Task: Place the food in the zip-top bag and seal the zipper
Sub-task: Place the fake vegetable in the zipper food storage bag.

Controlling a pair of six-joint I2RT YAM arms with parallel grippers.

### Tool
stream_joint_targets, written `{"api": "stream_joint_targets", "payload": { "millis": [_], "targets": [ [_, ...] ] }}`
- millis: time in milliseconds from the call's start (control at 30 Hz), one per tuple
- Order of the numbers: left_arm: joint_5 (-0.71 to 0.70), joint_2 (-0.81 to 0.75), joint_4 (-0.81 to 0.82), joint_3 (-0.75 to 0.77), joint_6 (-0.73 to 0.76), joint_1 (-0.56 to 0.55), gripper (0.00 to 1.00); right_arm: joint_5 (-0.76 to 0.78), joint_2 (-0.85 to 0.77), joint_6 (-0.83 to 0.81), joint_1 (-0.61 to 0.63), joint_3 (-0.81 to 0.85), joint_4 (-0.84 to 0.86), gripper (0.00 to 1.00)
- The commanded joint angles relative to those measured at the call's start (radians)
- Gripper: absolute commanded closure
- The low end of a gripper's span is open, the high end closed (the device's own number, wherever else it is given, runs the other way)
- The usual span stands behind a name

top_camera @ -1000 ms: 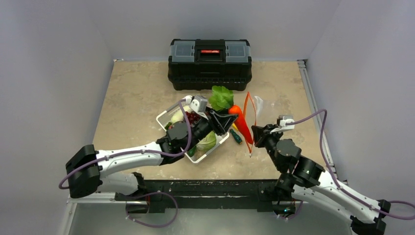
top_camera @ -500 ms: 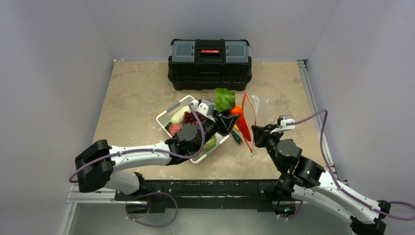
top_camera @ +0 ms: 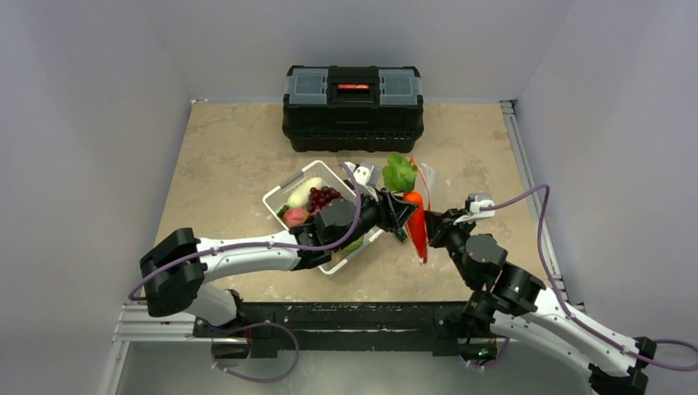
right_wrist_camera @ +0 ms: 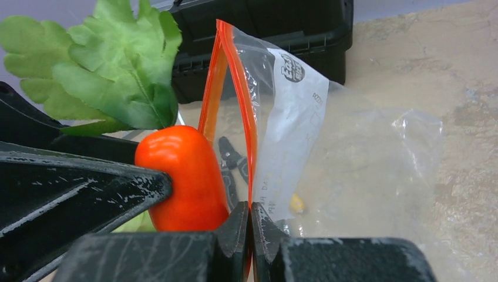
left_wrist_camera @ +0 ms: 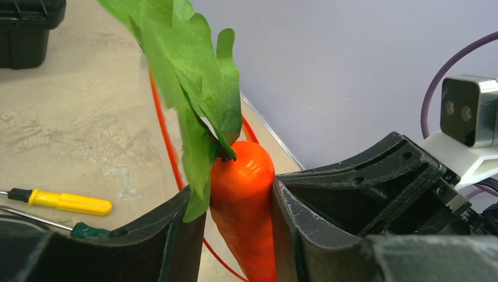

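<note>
Nearest, the right tool (right_wrist_camera: 251, 218) is clenched on the thin orange-red zipper strip (right_wrist_camera: 212, 76), holding the clear crinkly zip-top bag (right_wrist_camera: 358, 170) upright on the table (top_camera: 230, 156), its mouth a narrow slit; just at its 9 o'clock, the left tool (left_wrist_camera: 238, 205) grasps the orange toy carrot with green leaves (left_wrist_camera: 244, 188); the carrot's long axis runs 12 to 6, leaves at 12, parallel to the slit; I judge it must shift toward 3 o'clock; whether it is past the strip, I cannot tell; farther toward 9 o'clock, the white slotted basket (top_camera: 280, 197) holds dark red grapes (top_camera: 325, 196).
</note>
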Motion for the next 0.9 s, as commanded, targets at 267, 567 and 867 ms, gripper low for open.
{"api": "stream_joint_targets", "payload": {
  "millis": [267, 567, 867],
  "targets": [
    [0.265, 0.094, -0.272, 0.146, -0.252, 0.065, 1.0, -0.062, 0.005, -0.015, 0.002, 0.003, 0.131, 1.0],
    [0.203, 0.095, -0.515, 0.22, -0.496, 0.083, 1.0, -0.054, 0.08, 0.031, 0.002, 0.028, 0.166, 1.0],
    [0.177, 0.103, -0.661, 0.253, -0.58, 0.102, 1.0, -0.078, 0.105, -0.021, 0.003, 0.075, 0.186, 1.0]
  ]
}}
